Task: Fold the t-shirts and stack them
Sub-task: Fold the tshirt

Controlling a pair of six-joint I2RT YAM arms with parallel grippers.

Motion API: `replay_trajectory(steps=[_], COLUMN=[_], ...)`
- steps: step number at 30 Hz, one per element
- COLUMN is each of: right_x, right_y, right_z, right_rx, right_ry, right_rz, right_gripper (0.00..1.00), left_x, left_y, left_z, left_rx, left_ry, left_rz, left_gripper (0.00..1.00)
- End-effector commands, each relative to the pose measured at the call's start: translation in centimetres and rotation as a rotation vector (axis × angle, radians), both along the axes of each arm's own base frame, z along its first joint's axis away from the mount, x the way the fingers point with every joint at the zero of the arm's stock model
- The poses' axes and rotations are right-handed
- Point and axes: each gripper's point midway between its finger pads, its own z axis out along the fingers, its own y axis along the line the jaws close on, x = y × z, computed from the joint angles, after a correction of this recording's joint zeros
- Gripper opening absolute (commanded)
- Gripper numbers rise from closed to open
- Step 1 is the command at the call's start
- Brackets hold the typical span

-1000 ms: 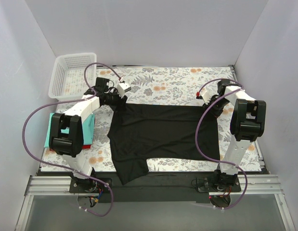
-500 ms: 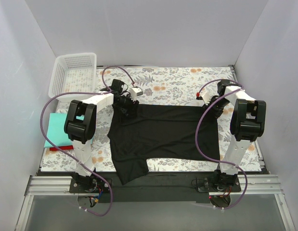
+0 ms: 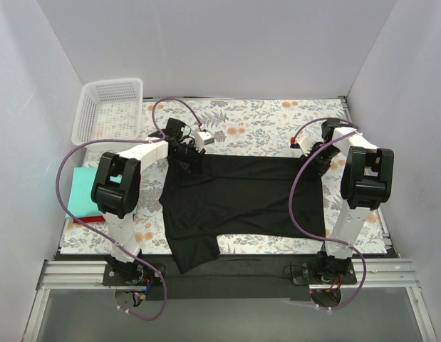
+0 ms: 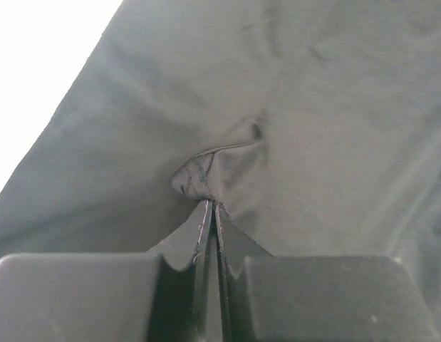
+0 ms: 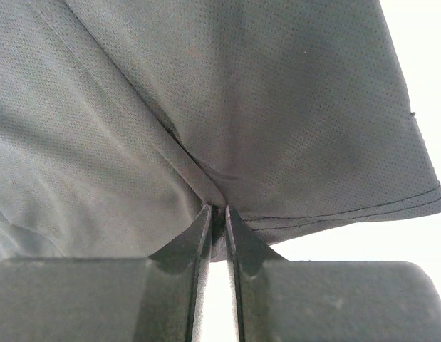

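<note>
A black t-shirt (image 3: 238, 199) lies spread across the floral table, one part hanging toward the near edge. My left gripper (image 3: 189, 159) is shut on the cloth inward of its far left corner; the left wrist view shows the jaws pinching a bunched fold of cloth (image 4: 206, 174). My right gripper (image 3: 318, 159) is shut on the far right corner; the right wrist view shows the jaws closed on the fabric near its stitched hem (image 5: 362, 214). A folded teal t-shirt (image 3: 81, 192) lies at the table's left edge on something red.
A white plastic basket (image 3: 107, 110) stands at the far left corner. Purple cables loop from both arms. White walls enclose the table on three sides. The metal rail with the arm bases runs along the near edge.
My left gripper moved right from over the shirt's far left corner onto the cloth further in and closed on it. The right arm has not moved.
</note>
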Motion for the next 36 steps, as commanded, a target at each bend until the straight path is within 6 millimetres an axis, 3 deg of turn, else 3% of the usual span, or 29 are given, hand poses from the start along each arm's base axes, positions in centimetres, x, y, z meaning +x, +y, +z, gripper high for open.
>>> replay_trajectory(steps=[1,7,12,15,21,25,29,30,36], right_x=[0.2,0.2,0.0,-0.1,-0.3,-0.5,-0.2,0.0,-0.7], right_y=[-0.1,-0.2,-0.4,-0.5,-0.5,-0.3,-0.2,-0.3,-0.2], right_z=[1.0,1.0,1.2,1.2,1.5,2.1,2.8,3.0,2.9], right_rx=[-0.003,-0.009,-0.017,-0.022,-0.022,-0.015,-0.010,-0.014,-0.006], right_ry=[-0.013,-0.011,-0.013,-0.014,-0.015,-0.014,-0.031,-0.030,-0.006], right_rz=[0.020,0.020,0.030,0.035,0.040,0.042,0.044,0.042,0.057], right_gripper=[0.18,0.18,0.19,0.21,0.26,0.26,0.19,0.04,0.01], left_x=[-1.6,-5.4,-8.8,-9.9,-8.1,-5.4,-2.9,-0.9,2.8], left_y=[-0.8,-1.4,-1.5,-1.0,0.3,0.0,1.0,1.8,4.6], left_z=[3.8,3.2,1.7,2.0,4.2,6.6,5.6,5.0,4.2], left_rx=[-0.045,0.008,0.074,0.109,0.149,0.063,0.076,0.065,0.071], left_ry=[-0.096,-0.092,-0.078,-0.122,-0.228,-0.202,-0.129,-0.079,-0.031], left_rz=[-0.073,-0.148,-0.187,-0.209,-0.157,-0.059,0.042,0.129,0.281], left_gripper=[0.01,0.01,0.14,0.24,0.32,0.33,0.33,0.33,0.33])
